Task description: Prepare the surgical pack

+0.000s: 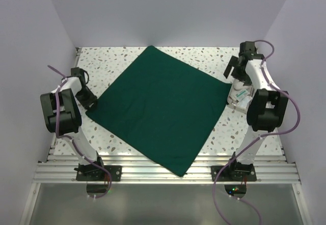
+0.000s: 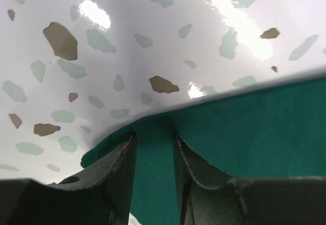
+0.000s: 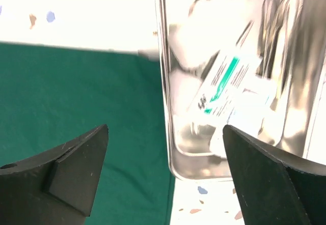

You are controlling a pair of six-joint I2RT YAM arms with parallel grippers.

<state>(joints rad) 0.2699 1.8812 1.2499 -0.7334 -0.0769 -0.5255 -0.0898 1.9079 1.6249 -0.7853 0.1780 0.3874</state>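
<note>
The dark green cloth drape (image 1: pixel 160 108) lies spread flat as a diamond on the speckled table. My left gripper (image 1: pixel 90 102) is at its left corner. In the left wrist view this gripper (image 2: pixel 154 136) rests low on the drape (image 2: pixel 254 133), jaws narrowly apart, with a strip of cloth between them. My right gripper (image 1: pixel 236 85) hovers at the drape's right corner. In the right wrist view it (image 3: pixel 165 128) is wide open and empty, with the drape (image 3: pixel 76 92) to the left below it.
A shiny steel tray (image 1: pixel 239 100) with white packets sits on the table just right of the drape's right corner; its rim (image 3: pixel 164 108) lies between my right fingers. Walls enclose the table on three sides. A metal rail runs along the near edge (image 1: pixel 163 171).
</note>
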